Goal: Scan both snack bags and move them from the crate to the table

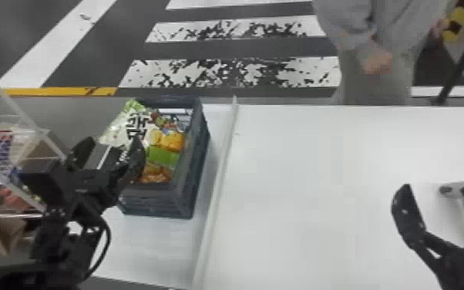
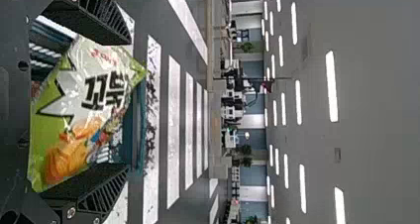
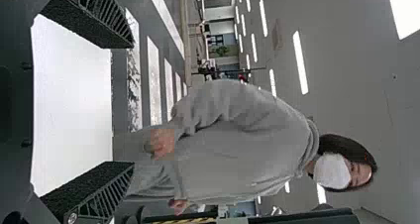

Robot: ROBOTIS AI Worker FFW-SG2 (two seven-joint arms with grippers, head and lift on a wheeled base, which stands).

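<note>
Snack bag [image 1: 122,124] sits in the crate [image 1: 197,162], far left; transfer to bench [image 1: 312,173] pending, likely early stage. Scan status and second bag unclear. Left gripper [image 1: 113,141]: jaws spread near bag. Right gripper [image 3: 132,103]: jaws spread, nothing held.

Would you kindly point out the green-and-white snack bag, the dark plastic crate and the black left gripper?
Snack bag [image 2: 81,112]: left wrist view, front's white middle.
Crate [image 1: 195,164]: head view, right-hand outer wall.
Left gripper [image 1: 113,142]: head view, midway between fingertips.
</note>
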